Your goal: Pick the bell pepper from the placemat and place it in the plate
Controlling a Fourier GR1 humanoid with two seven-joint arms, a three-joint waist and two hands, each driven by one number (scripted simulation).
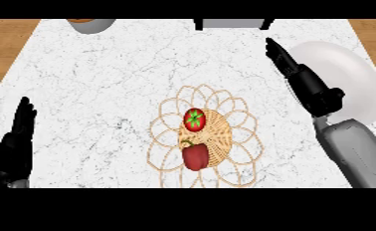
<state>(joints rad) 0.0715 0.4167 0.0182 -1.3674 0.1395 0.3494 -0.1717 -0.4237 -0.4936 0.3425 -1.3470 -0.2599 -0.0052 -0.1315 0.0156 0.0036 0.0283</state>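
A red bell pepper lies on the near part of a woven wicker placemat at the counter's centre. A red tomato with a green stem sits on the same mat, just beyond the pepper. A white plate rests at the right side of the counter. My right hand stretches forward with straight fingers along the plate's left edge, well to the right of the mat, holding nothing. My left hand rests open at the left edge, fingers up.
A grey bowl-like object stands at the far left of the white marble counter. A grey and black object shows at the far edge, centre. Wooden surface borders the counter on both sides.
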